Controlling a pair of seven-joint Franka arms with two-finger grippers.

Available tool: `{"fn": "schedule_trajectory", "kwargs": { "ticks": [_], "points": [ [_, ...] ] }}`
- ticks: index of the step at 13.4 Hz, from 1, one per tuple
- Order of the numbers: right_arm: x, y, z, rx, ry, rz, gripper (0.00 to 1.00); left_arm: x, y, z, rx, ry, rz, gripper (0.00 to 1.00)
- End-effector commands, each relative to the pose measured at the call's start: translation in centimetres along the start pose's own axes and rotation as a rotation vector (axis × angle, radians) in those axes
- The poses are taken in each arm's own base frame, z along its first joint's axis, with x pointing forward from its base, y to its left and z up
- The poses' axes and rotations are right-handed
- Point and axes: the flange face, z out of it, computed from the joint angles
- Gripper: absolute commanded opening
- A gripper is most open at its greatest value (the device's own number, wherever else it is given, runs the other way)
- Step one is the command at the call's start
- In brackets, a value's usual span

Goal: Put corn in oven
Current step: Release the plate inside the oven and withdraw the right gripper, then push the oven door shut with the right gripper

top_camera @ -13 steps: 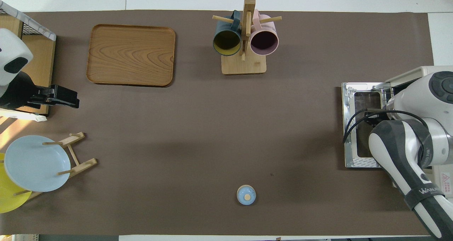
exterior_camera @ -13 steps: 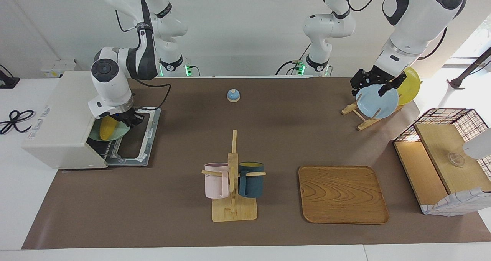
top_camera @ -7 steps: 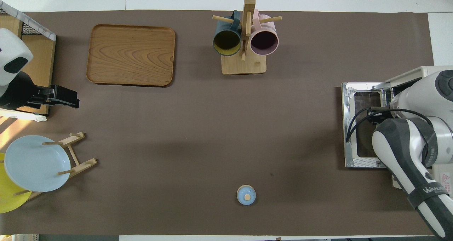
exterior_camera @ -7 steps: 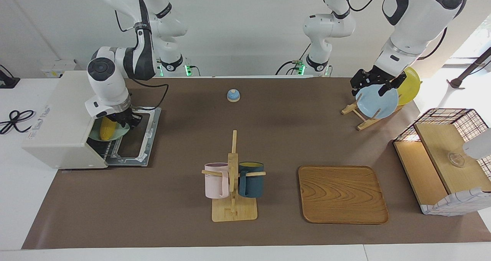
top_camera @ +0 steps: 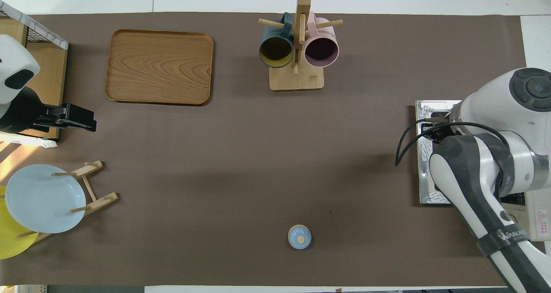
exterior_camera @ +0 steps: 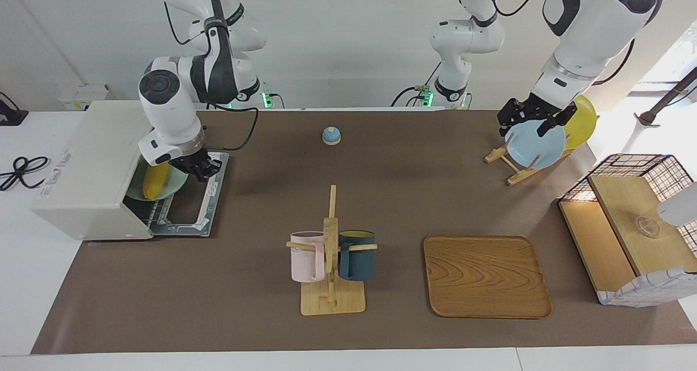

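The right gripper is clenched on nothing, over the oven's dropped door. The corn sits on a green plate on the oven's rack, so it looks delivered. The left gripper waits spread wide, well apart from the oven.

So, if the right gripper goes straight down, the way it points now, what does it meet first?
Most likely the oven's open door: the right gripper, shut and empty, hangs over it, beside the corn.

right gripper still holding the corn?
No. In the facing view the right gripper is shut and empty over the open oven door, while the corn lies inside on a green plate.
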Motion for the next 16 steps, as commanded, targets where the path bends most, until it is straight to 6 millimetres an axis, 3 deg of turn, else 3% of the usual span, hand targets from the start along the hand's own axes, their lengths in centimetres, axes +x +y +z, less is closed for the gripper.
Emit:
{"fn": "schedule_trajectory", "kwargs": {
  "ticks": [1, 7, 10, 16],
  "points": [
    [-0.8, -1.7, 3.0, 0.032, 0.032, 0.036, 0.0, -0.3, -0.2, 0.0, 0.021, 0.006, 0.007, 1.0],
    [-1.2, -2.5, 9.1, 0.046, 0.03, 0.039, 0.0, -0.3, -0.2, 0.0, 0.021, 0.006, 0.007, 1.0],
    [-1.2, -2.6, 9.3, 0.045, 0.029, 0.033, 0.0, -0.3, -0.2, 0.0, 0.021, 0.006, 0.007, 1.0],
    [-1.7, -0.7, 10.6, 0.038, 0.014, 0.048, 0.0, -0.3, -0.2, 0.0, 0.021, 0.006, 0.007, 1.0]
  ]
}}
